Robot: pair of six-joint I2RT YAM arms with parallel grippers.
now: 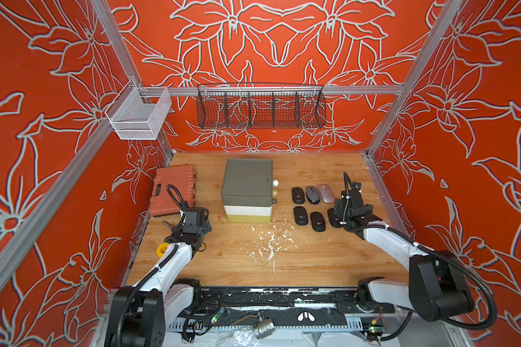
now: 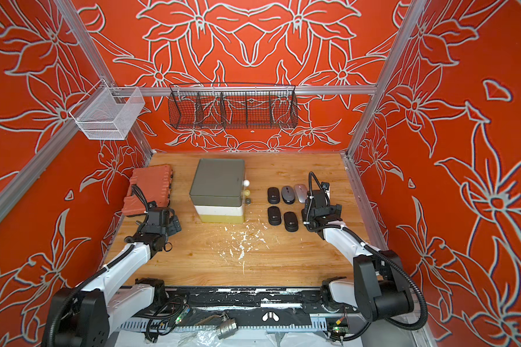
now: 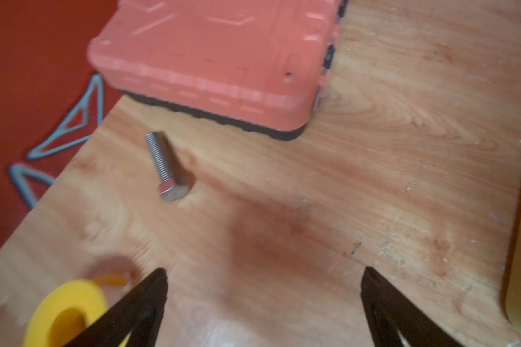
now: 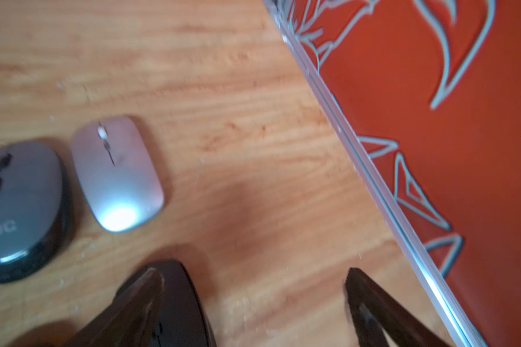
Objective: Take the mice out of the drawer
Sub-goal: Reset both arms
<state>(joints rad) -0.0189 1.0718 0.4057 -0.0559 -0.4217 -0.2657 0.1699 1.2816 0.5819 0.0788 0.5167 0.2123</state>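
Several mice lie in two rows on the wooden table right of the drawer unit point(image 1: 247, 183), whose drawers look shut. The back row holds a black mouse point(image 1: 298, 195), a dark grey mouse point(image 1: 312, 194) point(image 4: 21, 207) and a silver mouse point(image 1: 326, 193) point(image 4: 118, 174). The front row has black mice point(image 1: 300, 215) point(image 1: 318, 221). Another black mouse point(image 1: 332, 217) point(image 4: 181, 300) lies half hidden under my right gripper point(image 1: 348, 207) point(image 4: 254, 273). That gripper is open over bare wood, with this mouse against one finger. My left gripper point(image 1: 197, 223) point(image 3: 263, 282) is open and holds nothing, left of the drawer unit.
An orange tool case point(image 1: 173, 189) point(image 3: 217, 60) lies at the back left. A steel bolt point(image 3: 167, 168) and a yellow ring point(image 1: 162, 249) point(image 3: 66, 312) lie near the left gripper. The right wall's metal rail point(image 4: 358, 150) runs close beside the right gripper. Wire baskets point(image 1: 260, 109) hang on the back wall.
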